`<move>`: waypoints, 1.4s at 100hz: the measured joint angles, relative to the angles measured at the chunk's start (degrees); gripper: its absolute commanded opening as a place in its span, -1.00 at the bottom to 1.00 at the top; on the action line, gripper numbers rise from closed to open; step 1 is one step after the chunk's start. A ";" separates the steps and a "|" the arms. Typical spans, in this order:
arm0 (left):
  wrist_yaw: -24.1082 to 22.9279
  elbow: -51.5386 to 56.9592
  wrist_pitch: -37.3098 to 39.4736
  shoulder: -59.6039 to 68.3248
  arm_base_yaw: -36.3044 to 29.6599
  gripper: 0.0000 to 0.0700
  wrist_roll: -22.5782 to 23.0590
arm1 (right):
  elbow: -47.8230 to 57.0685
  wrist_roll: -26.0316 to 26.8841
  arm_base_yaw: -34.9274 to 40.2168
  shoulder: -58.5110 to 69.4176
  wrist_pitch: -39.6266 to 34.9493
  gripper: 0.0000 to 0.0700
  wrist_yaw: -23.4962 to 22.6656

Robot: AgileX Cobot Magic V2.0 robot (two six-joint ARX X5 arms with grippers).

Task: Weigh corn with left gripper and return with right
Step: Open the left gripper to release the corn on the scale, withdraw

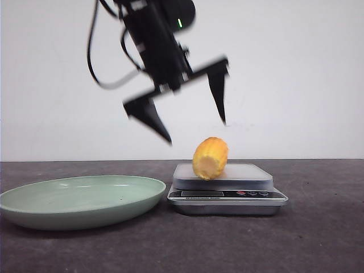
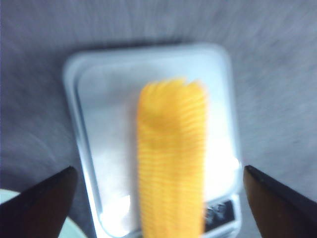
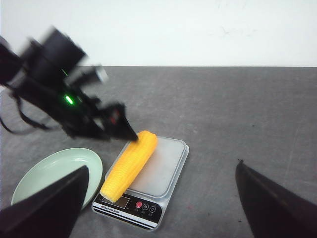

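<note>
The yellow-orange ridged corn cob lies released on the flat silver scale, below the black left gripper's spread jaws; weighing underway. Next, it must stay resting on the scale.

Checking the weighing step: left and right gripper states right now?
Left gripper: open, empty, above the corn lying on the scale.
Right gripper: open, empty, apart from the corn.

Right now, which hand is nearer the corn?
Left. The left hand hangs open just above the corn on the scale; the right hand sits open, farther back.
</note>
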 measured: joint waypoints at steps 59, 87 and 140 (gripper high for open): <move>-7.56 1.42 -22.45 -40.76 -5.16 -0.97 12.13 | 0.00 0.24 0.00 0.00 1.05 0.59 -0.85; -12.87 1.42 -28.83 -61.16 -9.75 -0.97 8.39 | 0.00 0.24 0.00 0.00 2.38 0.57 -2.64; -15.76 1.88 -37.13 -77.11 -9.73 -0.97 -0.13 | 0.33 8.50 0.11 5.60 36.37 0.56 -14.99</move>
